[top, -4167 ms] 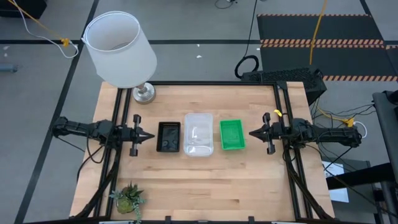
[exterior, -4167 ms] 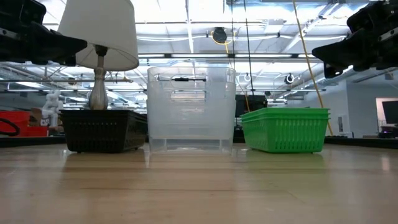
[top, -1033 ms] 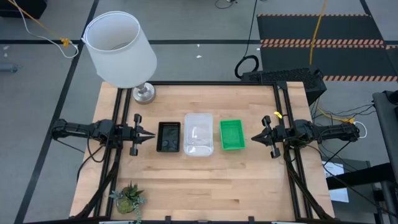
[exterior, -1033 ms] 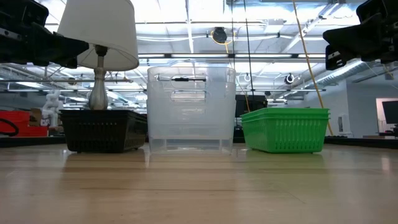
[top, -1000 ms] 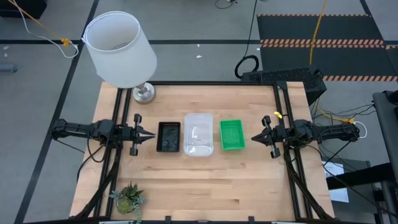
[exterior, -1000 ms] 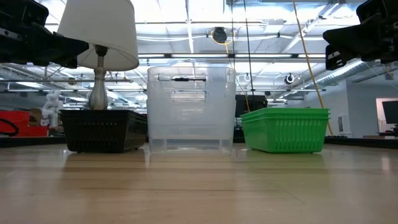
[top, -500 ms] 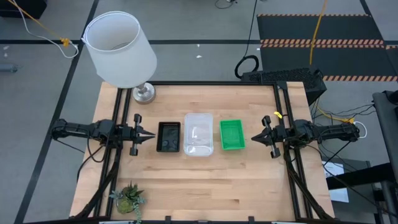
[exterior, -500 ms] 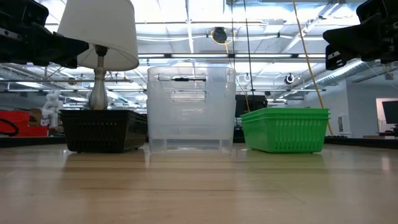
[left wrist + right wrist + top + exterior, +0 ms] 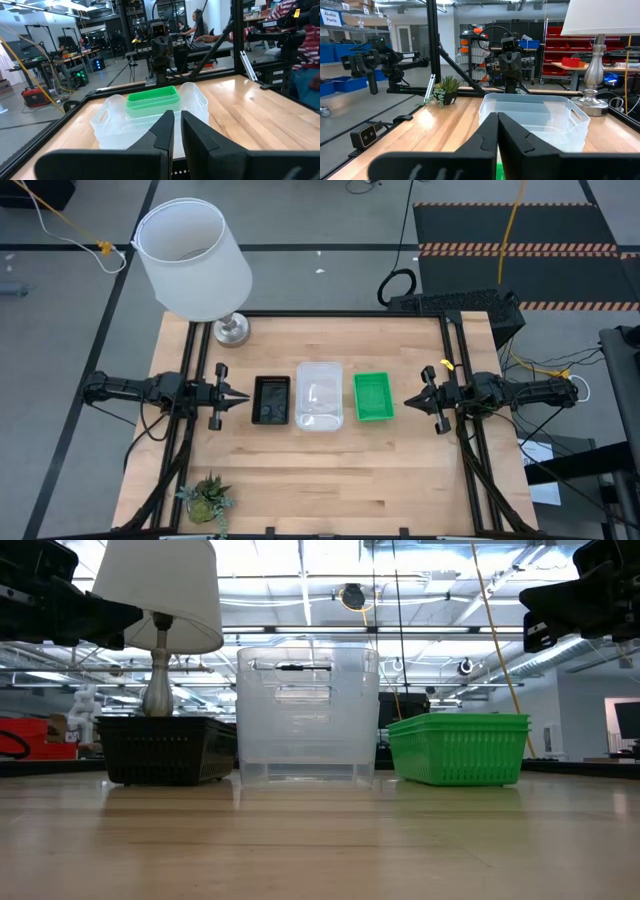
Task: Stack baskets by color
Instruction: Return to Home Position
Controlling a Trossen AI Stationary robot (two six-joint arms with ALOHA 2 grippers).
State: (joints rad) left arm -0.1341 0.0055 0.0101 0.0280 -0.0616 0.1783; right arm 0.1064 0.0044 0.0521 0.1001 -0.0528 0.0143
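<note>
Left fingers (image 9: 240,398): nearly shut, nothing between them; held above the surface (image 9: 330,470), tips pointing at the row of baskets.
Right fingers (image 9: 408,399): together, holding nothing; raised off the surface, tips pointing back toward the left fingers.
Black baskets (image 9: 271,400): nested stack, just ahead of the left fingers' tips, not touching them; the stack farthest from the right fingers.
Clear baskets (image 9: 319,395): nested stack in the middle of the row, between the two sets of fingers, well apart from both; it stands tallest in the low view (image 9: 307,715).
Green baskets (image 9: 374,396): nested stack just ahead of the right fingers' tips, a gap between them; several rims show layered at its top in the low view (image 9: 458,748).
Row: the three stacks stand side by side on the line between the two sets of fingers, each just beside the next.
Lamp (image 9: 192,258): on a corner of the surface, off to one side of the left fingers.
Plant (image 9: 206,499): on the corner to the left fingers' other side.
</note>
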